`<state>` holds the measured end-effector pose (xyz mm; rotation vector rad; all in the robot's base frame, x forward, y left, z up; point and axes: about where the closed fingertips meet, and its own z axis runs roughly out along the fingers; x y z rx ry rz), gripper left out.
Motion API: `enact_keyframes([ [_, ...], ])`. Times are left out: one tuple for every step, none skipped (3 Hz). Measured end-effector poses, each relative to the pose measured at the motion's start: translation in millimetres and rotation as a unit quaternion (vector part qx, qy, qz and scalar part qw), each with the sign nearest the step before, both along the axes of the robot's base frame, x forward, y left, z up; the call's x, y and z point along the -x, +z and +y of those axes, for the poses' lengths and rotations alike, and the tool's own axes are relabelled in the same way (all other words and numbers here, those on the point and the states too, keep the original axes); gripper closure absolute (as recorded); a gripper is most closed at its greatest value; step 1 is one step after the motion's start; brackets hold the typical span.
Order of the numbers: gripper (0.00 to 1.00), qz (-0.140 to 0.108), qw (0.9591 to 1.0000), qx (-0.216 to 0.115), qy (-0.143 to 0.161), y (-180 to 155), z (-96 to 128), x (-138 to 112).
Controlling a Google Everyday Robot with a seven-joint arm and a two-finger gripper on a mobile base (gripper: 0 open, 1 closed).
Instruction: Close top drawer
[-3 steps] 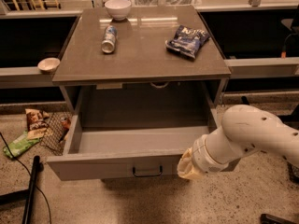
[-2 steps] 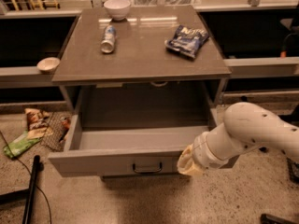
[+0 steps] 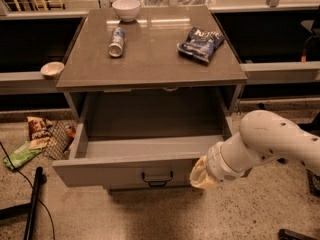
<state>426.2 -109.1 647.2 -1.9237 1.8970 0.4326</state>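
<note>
Gripper [image 3: 201, 174] and wrist sat low at the near right, pressed up to the right end of the top drawer's front, with my pale arm [image 3: 272, 141] running off to the right edge of the scene. Whether the gripper was wide or narrow I could not tell, since the wrist covered it.

The top drawer [image 3: 120, 173] stood pulled well out toward the near side, its deep grey box showing under the bench [image 3: 150, 64]. Its small dark bar handle [image 3: 157, 178] was at the middle of the flat front, just left of the gripper and apart from it.

On the bench top a blue chip bag [image 3: 201, 44] lay at the right, a can [image 3: 117, 41] lay on its side at the left, and a white bowl [image 3: 126, 9] stood at the far edge beyond the can. A small dish [image 3: 52, 69] rested on the ledge left of the bench. Snack wrappers [image 3: 36, 130] lay on the speckled floor at the left, with a black pole [image 3: 34, 204] nearer.
</note>
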Motion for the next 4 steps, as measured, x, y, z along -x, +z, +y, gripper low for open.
enact_keyframes([
  [0.35,0.000,1.0000,0.000,0.000,0,0,0],
  [0.11,0.000,1.0000,0.000,0.000,0,0,0],
  [0.00,0.000,1.0000,0.000,0.000,0,0,0],
  [0.00,-0.007,0.9998,-0.009,0.018,-1,2,-17],
])
